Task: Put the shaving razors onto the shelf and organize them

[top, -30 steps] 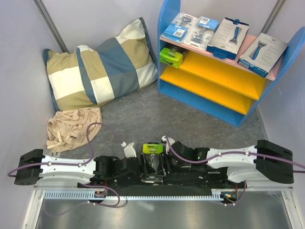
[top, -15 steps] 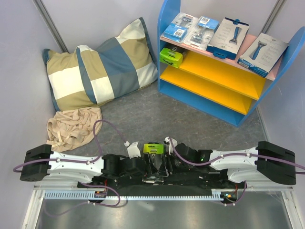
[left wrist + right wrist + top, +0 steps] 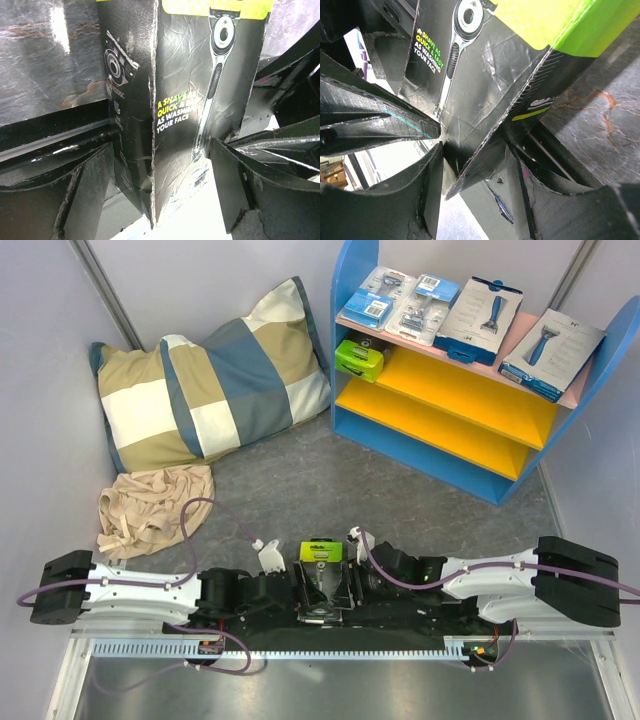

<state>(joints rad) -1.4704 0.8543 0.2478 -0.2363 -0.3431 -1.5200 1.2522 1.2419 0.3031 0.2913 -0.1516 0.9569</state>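
While we cannot tell whether our right hand yet grips the black-and-green razor box (image 3: pixel 320 552) at the near edge of the desk (image 3: pixel 300 490) — far from the shelf (image 3: pixel 470 390) — and the left hand straddling its corner is still open, we fear an early release drops it.

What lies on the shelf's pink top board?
Four packs: two blister packs on the left, two white boxes on the right. They hide most of the board.

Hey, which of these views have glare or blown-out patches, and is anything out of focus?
Top external: evenly lit and sharp. Left wrist: glare streak on the table, print on the black-and-lime box crisp. Right wrist: blown-out white beneath the box, lime panel very bright.
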